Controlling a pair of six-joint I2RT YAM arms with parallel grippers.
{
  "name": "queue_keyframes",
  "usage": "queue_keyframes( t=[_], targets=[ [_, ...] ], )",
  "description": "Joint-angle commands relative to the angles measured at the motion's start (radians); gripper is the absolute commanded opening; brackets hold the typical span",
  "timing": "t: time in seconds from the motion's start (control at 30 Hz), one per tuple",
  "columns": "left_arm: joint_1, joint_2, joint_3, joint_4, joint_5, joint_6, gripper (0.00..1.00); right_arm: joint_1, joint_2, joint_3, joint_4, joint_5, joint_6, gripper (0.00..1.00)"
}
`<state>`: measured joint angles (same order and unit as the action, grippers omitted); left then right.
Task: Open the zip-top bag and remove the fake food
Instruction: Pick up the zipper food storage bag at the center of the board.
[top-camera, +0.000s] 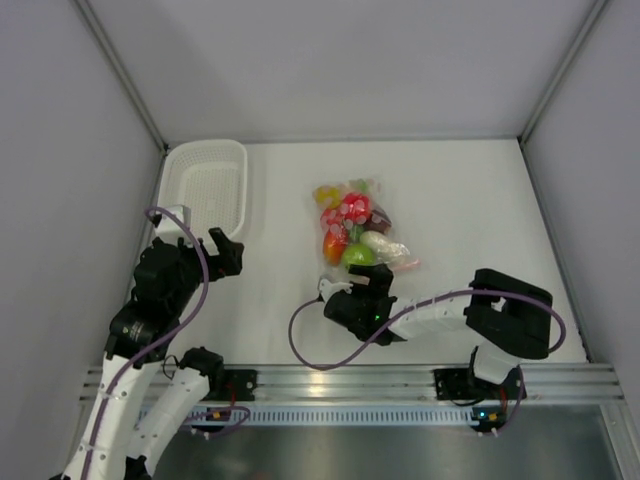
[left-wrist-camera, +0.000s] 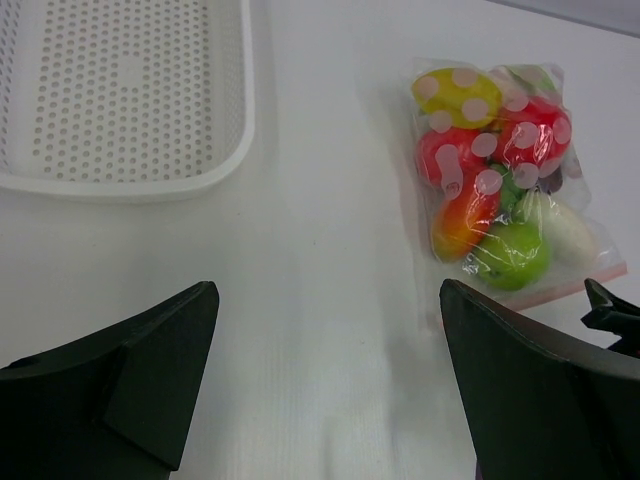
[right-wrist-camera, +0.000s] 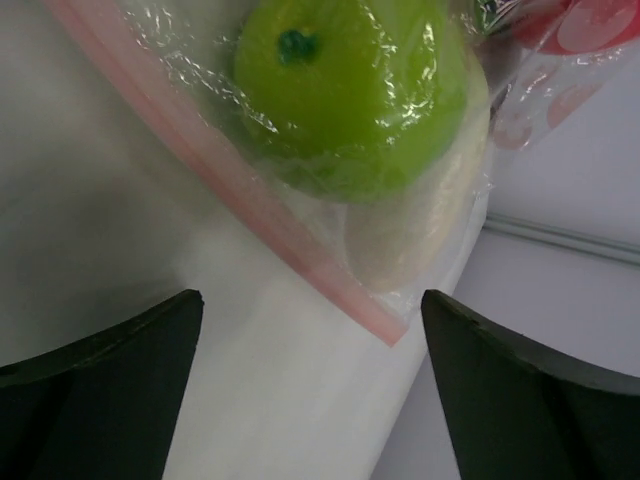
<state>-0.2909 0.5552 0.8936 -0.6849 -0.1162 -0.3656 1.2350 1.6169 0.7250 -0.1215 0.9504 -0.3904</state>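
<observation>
Two grippers stand with their fingers spread wide, and neither one holds anything. The right gripper (top-camera: 347, 288) is low over the table (top-camera: 460, 190), just at the near edge of the zip-top bag (top-camera: 358, 225). Its arm is folded: the elbow is far to the right and the forearm runs to the left, close to the table surface. The left gripper (top-camera: 226, 252) is well apart from the bag, near the front corner of the white basket (top-camera: 243, 180). Its arm rises from the base at the bottom left and bends forward at the wrist.

The bag lies flat in the middle of the table, to the right of the basket, and the fake food (top-camera: 350, 215) is inside it.

The right wrist view shows, between the fingers of the right gripper (right-wrist-camera: 310, 305), what the top view cannot show: the pinkish zip strip (right-wrist-camera: 250, 205) running on a slant, a green fruit (right-wrist-camera: 350, 90) pressed against the plastic just behind it, and a pale piece beside the fruit. I cannot tell if the strip is sealed.

The left wrist view, past the open left gripper (left-wrist-camera: 328, 292), shows the whole bag (left-wrist-camera: 440, 150) with pale pink dots on it, a yellow piece (left-wrist-camera: 458, 95) at the far end, red pieces (left-wrist-camera: 530, 130), an orange-red one (left-wrist-camera: 460, 225) and a white radish (left-wrist-camera: 570, 232). The perforated basket (left-wrist-camera: 235, 150) is at the upper left there.
</observation>
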Motion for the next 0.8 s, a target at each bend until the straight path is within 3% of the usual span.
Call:
queue_keyframes(
  t=[0.0,0.1,0.27,0.6,0.77],
  targets=[
    [-0.007,-0.012,-0.004,0.056,0.007,0.011,0.98,0.009,0.064,-0.019,0.218,0.083,-0.076,0.86],
    [-0.008,-0.012,-0.002,0.056,0.009,0.011,0.98,-0.012,0.130,-0.030,0.310,0.134,-0.085,0.72],
    [-0.016,-0.008,-0.005,0.056,0.012,0.011,0.98,-0.052,0.221,-0.025,0.390,0.152,-0.093,0.63],
    [-0.019,-0.008,-0.004,0.056,0.018,0.011,0.98,-0.085,0.242,-0.018,0.580,0.214,-0.200,0.01],
    [-0.027,-0.003,-0.005,0.056,0.016,0.013,0.98,-0.072,0.184,-0.021,0.518,0.232,-0.168,0.00]
  ],
)
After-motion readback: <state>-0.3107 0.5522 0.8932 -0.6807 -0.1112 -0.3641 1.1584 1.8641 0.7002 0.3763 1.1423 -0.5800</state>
